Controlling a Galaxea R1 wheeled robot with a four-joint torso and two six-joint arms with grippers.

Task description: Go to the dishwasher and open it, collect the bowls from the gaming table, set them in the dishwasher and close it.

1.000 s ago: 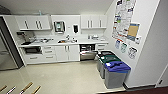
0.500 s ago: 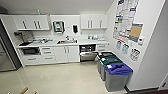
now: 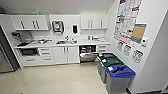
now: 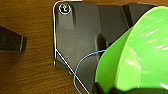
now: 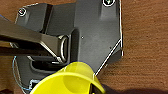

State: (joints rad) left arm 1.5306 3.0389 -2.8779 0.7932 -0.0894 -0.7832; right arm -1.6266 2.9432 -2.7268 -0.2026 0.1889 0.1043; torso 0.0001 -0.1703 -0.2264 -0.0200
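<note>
The left jaws hold a lime green bowl and the right jaws a yellow bowl, though neither grasp is plainly visible. Well ahead, under the bench, the dishwasher stands open; loading and closing remain.

White wall cabinets hang upper left over a counter with a sink. Three bins stand lower right by a poster-covered wall. Pale floor spreads below.
</note>
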